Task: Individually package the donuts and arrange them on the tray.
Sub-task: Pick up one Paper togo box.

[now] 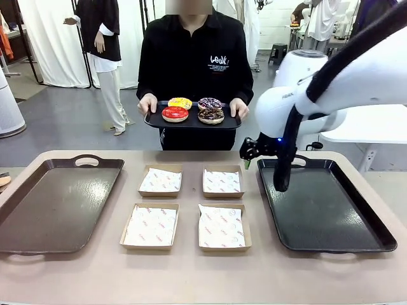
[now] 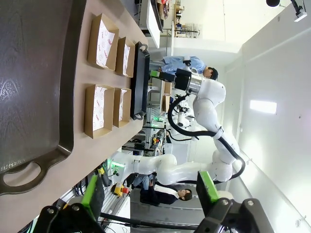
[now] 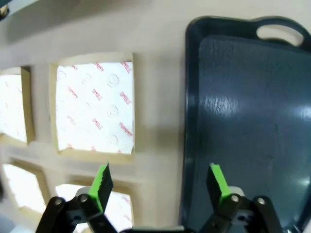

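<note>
right tray [image 1: 331, 219] 3 o'clock | four boxes [image 1: 191, 206] centre, unfilled | donuts [image 1: 193, 109] 12 o'clock, on person's held tray [image 1: 156, 121] | right gripper [image 3: 160, 182], left gripper [image 2: 150, 191] both spread, empty | risk: glossy glaze slips or squashes when pinched

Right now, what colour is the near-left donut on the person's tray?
Red donut, glossy; the front view shows it best.

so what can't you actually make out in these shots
Front view: the yellow-glazed sprinkled ring donut is partly hidden behind the glossy red ring donut.
Front view: print on the brown cardboard boxes' white paper liners is too small to read.
Right wrist view: the dark rectangular tray is cut off by the right edge; the right gripper's fingers cover a nearer box.
</note>
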### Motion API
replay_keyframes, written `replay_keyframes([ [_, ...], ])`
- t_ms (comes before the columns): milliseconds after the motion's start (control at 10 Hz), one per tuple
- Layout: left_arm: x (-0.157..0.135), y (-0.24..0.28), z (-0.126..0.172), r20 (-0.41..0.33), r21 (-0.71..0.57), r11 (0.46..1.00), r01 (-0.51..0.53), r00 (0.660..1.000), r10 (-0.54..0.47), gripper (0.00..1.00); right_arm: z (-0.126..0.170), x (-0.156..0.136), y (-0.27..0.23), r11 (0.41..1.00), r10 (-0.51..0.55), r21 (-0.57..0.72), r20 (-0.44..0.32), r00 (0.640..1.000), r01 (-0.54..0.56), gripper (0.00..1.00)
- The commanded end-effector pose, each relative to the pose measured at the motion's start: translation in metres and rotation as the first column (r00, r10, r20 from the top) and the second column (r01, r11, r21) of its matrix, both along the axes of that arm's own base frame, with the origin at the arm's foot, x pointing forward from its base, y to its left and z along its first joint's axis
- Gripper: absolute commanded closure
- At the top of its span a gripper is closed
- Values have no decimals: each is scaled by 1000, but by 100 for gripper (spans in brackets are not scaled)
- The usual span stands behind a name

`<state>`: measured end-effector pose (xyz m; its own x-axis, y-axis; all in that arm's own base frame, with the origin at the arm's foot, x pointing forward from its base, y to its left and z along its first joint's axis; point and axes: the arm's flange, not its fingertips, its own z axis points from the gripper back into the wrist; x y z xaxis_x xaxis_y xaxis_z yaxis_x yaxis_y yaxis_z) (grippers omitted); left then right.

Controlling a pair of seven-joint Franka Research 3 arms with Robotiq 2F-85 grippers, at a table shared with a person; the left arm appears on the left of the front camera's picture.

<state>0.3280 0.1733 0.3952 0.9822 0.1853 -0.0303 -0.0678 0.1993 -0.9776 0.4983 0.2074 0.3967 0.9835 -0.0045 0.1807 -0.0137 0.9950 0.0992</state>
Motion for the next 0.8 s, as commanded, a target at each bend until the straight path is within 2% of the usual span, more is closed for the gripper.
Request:
replay_keyframes([
  [0, -1, 0, 2, -6, -14, 1000, -10, 1000, 10, 0, -3, 35, 25, 1000, -18, -14, -42, 999, 18, 0],
  [200, -1, 0, 2, -6, -14, 1000, -10, 1000, 10, 0, -20, 53, 34, 1000, 2, 3, -78, 997, -2, 0],
  [400, -1, 0, 2, -6, -14, 1000, -10, 1000, 10, 0, -34, 55, 38, 997, 52, 62, -62, 997, -48, 0],
  [700, -1, 0, 2, -6, -14, 1000, -10, 1000, 10, 0, -56, 52, 37, 994, 77, 84, -51, 996, -72, 0],
])
